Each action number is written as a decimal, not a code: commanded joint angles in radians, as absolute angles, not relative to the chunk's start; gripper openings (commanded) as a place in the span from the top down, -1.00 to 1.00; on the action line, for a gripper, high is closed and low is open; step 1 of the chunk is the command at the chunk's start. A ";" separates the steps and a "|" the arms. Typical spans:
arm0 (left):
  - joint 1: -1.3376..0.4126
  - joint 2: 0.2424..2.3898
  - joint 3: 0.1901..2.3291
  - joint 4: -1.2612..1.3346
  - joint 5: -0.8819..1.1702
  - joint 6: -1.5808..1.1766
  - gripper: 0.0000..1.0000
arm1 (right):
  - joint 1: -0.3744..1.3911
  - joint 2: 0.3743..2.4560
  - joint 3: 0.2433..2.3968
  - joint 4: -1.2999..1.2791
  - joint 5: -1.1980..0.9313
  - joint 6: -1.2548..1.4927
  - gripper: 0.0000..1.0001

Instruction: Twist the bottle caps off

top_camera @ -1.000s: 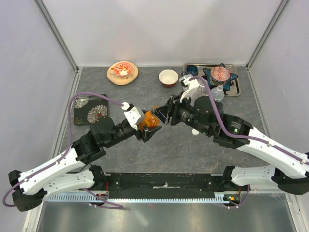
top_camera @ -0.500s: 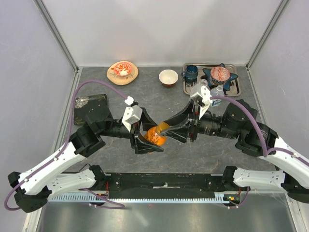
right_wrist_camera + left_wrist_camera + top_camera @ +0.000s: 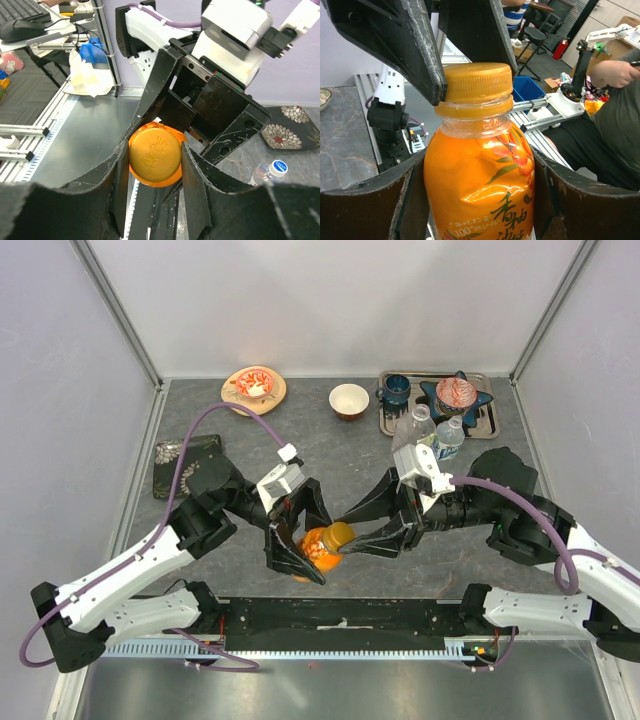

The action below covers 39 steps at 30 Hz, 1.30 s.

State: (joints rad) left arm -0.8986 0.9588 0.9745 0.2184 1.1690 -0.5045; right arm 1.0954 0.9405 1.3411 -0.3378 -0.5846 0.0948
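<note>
- Orange bottle (image 3: pixel 322 545) is held in the air above the near edge of the desk (image 3: pixel 330 455), between the two arms, lying roughly sideways with its cap toward the right arm.
- Left gripper (image 3: pixel 292 545) is clamped around the bottle body; in the left wrist view a finger sits on each side of the orange label.
- Right gripper (image 3: pixel 352 537) is closed on the orange cap (image 3: pixel 154 154), one finger against each side of it.
- The cap sits on the bottle neck.
- Taller clear bottle (image 3: pixel 415 427) and a short blue-label bottle (image 3: pixel 449 438) stand upright by the front edge of the metal tray (image 3: pixel 485 422), far right.
- Another small capped bottle (image 3: pixel 267 172) lies on the desk, seen in the right wrist view.
</note>
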 commanded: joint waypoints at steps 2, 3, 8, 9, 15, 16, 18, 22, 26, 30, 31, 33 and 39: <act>-0.891 0.956 0.986 0.350 1.183 -0.551 0.57 | 1.106 0.969 1.324 -0.434 -0.749 0.069 1.00; -0.890 0.954 0.986 0.341 1.180 -0.543 0.57 | 1.104 0.973 1.325 -0.434 -0.743 0.071 1.00; -0.890 0.943 1.003 0.189 1.123 -0.419 0.56 | 1.104 0.973 1.341 -0.434 -0.631 0.095 0.92; -0.890 0.942 1.005 0.166 1.102 -0.399 0.56 | 1.106 0.973 1.345 -0.436 -0.609 0.101 0.88; -0.890 0.922 1.011 0.051 1.025 -0.298 0.56 | 1.104 0.960 1.381 -0.434 -0.496 0.140 0.43; -0.890 0.920 1.012 0.040 1.011 -0.287 0.56 | 1.104 0.959 1.390 -0.436 -0.477 0.143 0.35; -0.890 0.908 1.009 0.019 0.979 -0.261 0.56 | 1.104 0.954 1.399 -0.437 -0.436 0.144 0.20; -0.890 0.896 1.006 0.006 0.948 -0.227 0.55 | 1.104 0.956 1.420 -0.459 -0.374 0.143 -0.02; -0.890 0.893 1.005 -0.026 0.943 -0.210 0.54 | 1.104 0.965 1.430 -0.466 -0.330 0.149 -0.34; -0.890 0.894 1.005 -0.040 0.946 -0.203 0.53 | 1.104 0.980 1.440 -0.474 -0.307 0.150 -0.66; -0.890 0.896 1.005 -0.040 0.942 -0.202 0.53 | 1.104 0.982 1.445 -0.477 -0.295 0.152 -0.71; -0.890 0.893 1.003 -0.041 0.936 -0.198 0.53 | 1.104 0.983 1.450 -0.477 -0.264 0.155 -0.86; -0.896 0.882 0.980 -0.046 0.723 -0.166 0.53 | 1.104 0.989 1.518 -0.465 0.090 0.273 -0.94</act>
